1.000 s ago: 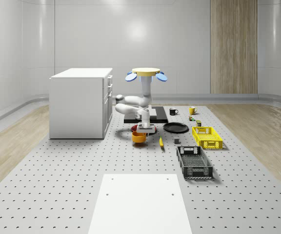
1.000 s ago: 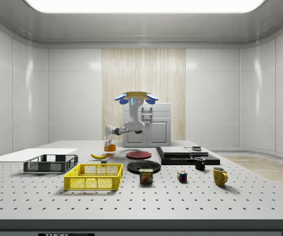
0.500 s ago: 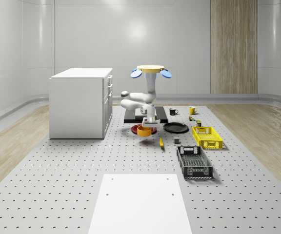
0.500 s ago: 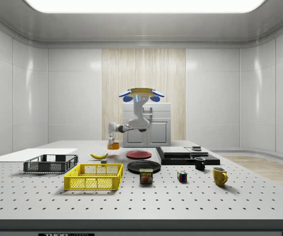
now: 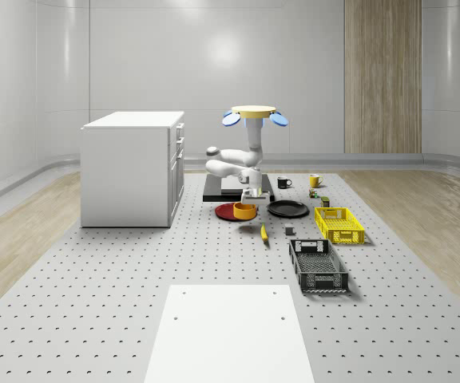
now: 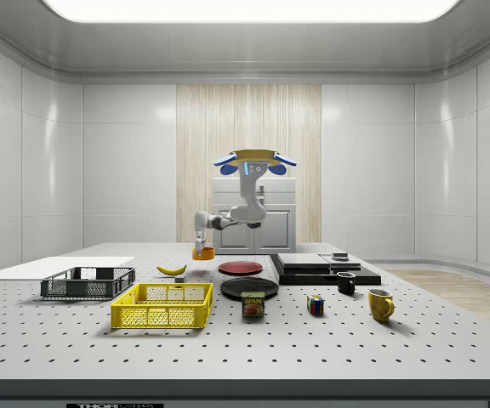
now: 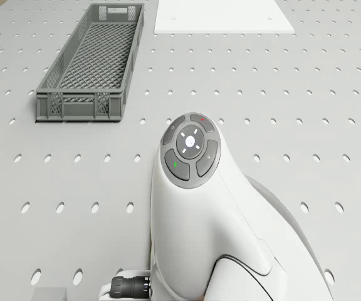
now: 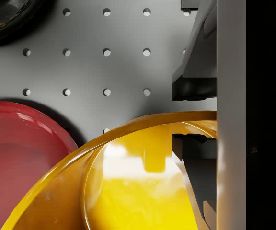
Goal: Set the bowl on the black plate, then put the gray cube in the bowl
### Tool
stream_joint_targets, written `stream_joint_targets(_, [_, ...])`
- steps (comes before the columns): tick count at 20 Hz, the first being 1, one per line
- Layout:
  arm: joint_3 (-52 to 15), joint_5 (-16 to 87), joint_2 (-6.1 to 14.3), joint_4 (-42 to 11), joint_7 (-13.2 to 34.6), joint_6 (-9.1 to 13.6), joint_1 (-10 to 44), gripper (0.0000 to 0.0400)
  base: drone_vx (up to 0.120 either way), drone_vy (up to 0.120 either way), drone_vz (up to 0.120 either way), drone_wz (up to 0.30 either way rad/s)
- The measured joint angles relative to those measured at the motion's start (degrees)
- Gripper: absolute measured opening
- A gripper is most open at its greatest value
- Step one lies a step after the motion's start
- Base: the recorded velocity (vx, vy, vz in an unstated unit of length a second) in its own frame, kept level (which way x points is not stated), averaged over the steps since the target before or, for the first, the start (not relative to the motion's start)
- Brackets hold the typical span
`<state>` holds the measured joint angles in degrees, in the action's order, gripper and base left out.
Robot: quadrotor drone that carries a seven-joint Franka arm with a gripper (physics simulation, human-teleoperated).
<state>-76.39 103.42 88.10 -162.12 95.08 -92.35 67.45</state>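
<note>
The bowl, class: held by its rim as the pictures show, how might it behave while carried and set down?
The bowl looks rigid and glossy, so it may slip between the fingers pinching one side of its rim. Held off-centre, it would probably tilt. Its round, wide shape suggests it should settle steadily on the black plate.

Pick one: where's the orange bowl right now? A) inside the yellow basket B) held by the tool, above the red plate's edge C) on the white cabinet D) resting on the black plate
B: the tool grips the orange bowl by its rim, one finger outside and one inside, above the near edge of the red plate, short of the black plate; the drone hovers above the table.
</note>
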Motion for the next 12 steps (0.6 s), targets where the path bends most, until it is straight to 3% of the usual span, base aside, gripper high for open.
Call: stream_joint_targets(12, [-0.06,-0.19,0.43,0.02,0.08,-0.39,0.11,0.0100,-0.120,0.120,0.000,0.000])
